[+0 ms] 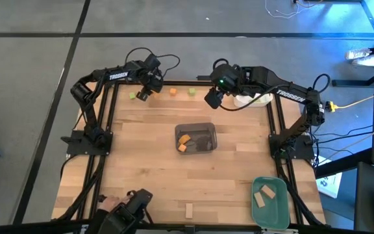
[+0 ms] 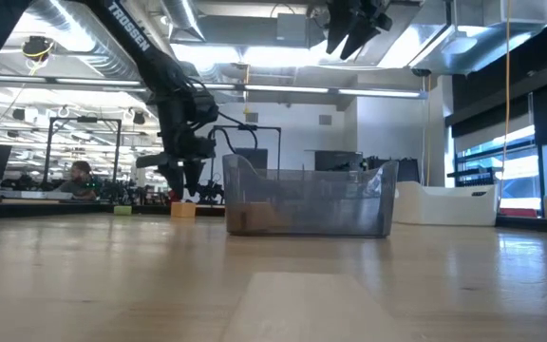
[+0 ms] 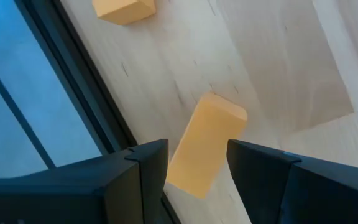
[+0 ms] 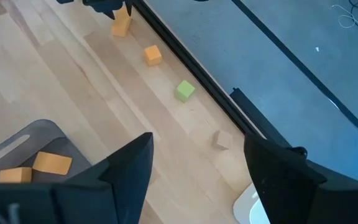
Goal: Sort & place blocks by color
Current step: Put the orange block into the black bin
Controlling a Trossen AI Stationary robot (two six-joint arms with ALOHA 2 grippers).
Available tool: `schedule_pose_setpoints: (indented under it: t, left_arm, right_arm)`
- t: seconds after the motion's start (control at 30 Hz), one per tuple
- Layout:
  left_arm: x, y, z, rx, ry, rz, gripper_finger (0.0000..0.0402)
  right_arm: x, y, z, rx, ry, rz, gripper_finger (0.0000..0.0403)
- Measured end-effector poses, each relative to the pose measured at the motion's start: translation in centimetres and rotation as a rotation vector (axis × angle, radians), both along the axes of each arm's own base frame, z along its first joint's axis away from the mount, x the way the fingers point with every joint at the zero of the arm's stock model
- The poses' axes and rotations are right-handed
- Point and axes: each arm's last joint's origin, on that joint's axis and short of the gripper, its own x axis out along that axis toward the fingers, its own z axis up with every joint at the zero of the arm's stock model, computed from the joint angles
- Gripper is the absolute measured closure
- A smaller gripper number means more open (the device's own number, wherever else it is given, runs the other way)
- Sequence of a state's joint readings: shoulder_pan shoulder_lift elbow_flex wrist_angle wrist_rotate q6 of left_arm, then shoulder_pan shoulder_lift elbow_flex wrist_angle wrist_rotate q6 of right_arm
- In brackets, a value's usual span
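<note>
In grey tray (image 1: 211, 138), two orange blocks (image 1: 184, 143)

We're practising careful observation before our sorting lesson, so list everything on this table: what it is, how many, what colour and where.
Table: one, light wood.
Grey tray: one, grey, table centre.
Green tray: one, green, near right corner.
White tray: one, white, far right corner, partly hidden by the right arm.
Orange blocks: four; two in the grey tray, a cube and a bar by the far edge.
Green blocks: two, light green, far edge.
Tan blocks: four; two in the green tray, one at the near edge, one beside the white tray.
Left hand: open, astride the orange bar.
Right hand: open, raised near the white tray.
</note>
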State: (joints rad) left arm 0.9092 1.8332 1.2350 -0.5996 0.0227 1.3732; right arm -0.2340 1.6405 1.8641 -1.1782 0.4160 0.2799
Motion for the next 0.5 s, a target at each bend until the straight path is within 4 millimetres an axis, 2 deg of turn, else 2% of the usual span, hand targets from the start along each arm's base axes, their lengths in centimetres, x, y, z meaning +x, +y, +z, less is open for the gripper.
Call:
schedule_pose_setpoints:
  t: [0.5]
  left_arm:
    - [0.12,-0.13,-0.04,-0.018,-0.024,-0.097,0.0244]
  right_arm:
    - [0.0,0.01,0.0,-0.002,0.003,0.004,0.0153]
